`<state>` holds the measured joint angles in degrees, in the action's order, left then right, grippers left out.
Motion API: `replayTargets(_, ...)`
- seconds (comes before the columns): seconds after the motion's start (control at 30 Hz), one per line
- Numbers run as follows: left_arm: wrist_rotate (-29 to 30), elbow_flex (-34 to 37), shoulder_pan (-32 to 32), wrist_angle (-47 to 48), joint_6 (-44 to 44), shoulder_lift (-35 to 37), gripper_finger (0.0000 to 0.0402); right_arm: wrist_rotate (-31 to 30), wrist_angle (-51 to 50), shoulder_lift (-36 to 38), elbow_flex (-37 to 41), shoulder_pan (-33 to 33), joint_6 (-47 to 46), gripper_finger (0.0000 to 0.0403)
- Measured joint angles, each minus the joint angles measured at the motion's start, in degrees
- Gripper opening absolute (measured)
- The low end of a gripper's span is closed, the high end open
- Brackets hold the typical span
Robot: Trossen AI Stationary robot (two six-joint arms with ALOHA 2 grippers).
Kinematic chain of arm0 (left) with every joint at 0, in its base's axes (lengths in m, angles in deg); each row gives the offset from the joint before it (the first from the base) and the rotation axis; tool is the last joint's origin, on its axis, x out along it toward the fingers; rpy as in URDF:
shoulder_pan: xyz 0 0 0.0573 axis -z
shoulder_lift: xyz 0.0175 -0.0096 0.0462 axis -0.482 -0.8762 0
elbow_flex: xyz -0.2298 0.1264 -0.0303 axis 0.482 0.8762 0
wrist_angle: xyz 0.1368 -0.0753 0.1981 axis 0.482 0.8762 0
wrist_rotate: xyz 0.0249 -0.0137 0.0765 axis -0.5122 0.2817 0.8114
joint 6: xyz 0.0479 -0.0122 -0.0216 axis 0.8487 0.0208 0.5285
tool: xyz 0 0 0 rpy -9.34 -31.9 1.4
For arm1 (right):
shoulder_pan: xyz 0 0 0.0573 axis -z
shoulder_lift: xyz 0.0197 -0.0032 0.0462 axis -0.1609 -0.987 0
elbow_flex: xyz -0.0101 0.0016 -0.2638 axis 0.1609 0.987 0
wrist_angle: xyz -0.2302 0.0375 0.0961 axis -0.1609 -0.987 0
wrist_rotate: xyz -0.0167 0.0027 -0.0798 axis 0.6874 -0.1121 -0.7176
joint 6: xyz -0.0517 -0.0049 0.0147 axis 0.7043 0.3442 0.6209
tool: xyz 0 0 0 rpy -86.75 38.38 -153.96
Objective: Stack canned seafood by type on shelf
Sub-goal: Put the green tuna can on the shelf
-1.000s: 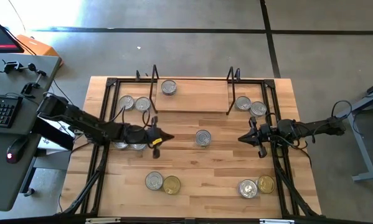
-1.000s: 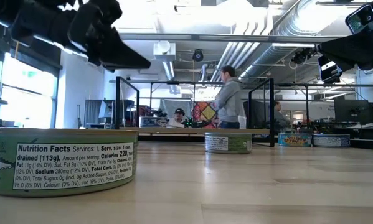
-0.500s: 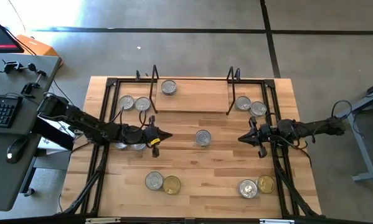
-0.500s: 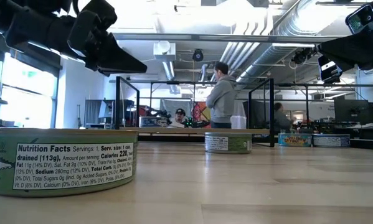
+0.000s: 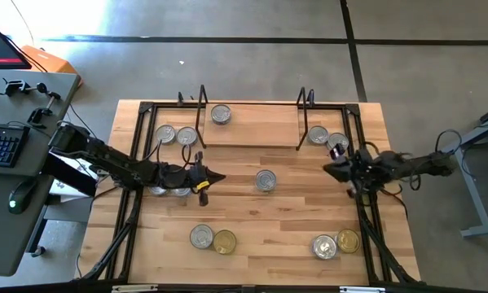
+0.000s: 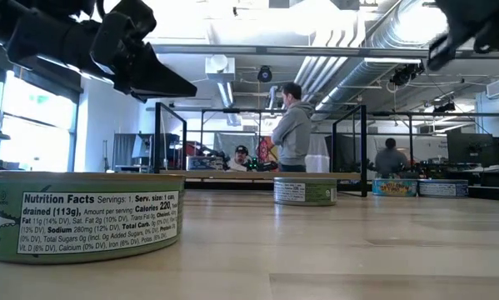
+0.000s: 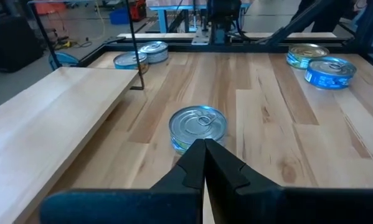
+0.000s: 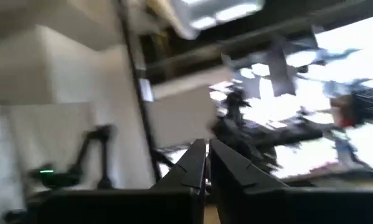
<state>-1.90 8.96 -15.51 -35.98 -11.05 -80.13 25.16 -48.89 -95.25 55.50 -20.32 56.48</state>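
Hovering shut and empty, the left gripper (image 5: 217, 177) aims at the silver-lidded tin (image 5: 265, 180) at its 3 o'clock; one tin (image 5: 221, 115) already sits on the shelf (image 5: 260, 130); the right gripper (image 5: 331, 169), closed, seemingly tilts upward

The near tin (image 6: 82, 215) has a green label reading "Nutrition Facts", "Serv. size: 1 can, drained (113g)", "Calories 220", "Sodium 280mg (12% DV)". Labels on the farther tins cannot be read.

Bright overhead daylight; heavy motion blur in right wrist view
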Motion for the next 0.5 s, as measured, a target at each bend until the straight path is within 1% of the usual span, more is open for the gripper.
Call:
replayTargets(0.1, -0.02, 0.0, 0.63, 0.02, 0.98, 0.0, 0.0, -0.18, 6.46, -8.05, 0.02, -1.71, 0.06, 0.0012)
replayTargets(0.2, -0.01, 0.0, 1.53, 0.02, 1.37, 0.0, 0.0, -5.04, 10.33, -18.55, 0.01, -3.56, -0.73, 0.0012)
replayTargets(0.27, -0.02, 0.0, 2.74, 0.04, 1.39, 0.0, 0.0, -7.84, 10.97, -25.72, -0.57, -4.47, -2.53, 0.0012)
replayTargets(0.37, 0.29, 0.0, 5.03, 0.04, 1.39, 0.0, 0.0, -8.47, 11.17, -35.41, -3.28, -5.13, -3.93, 0.0012)
replayTargets(0.5, 4.9, 0.0, 8.22, 0.04, 0.89, 0.0, 0.0, -8.05, 10.04, -45.57, -9.29, -4.46, -1.62, 0.0016)
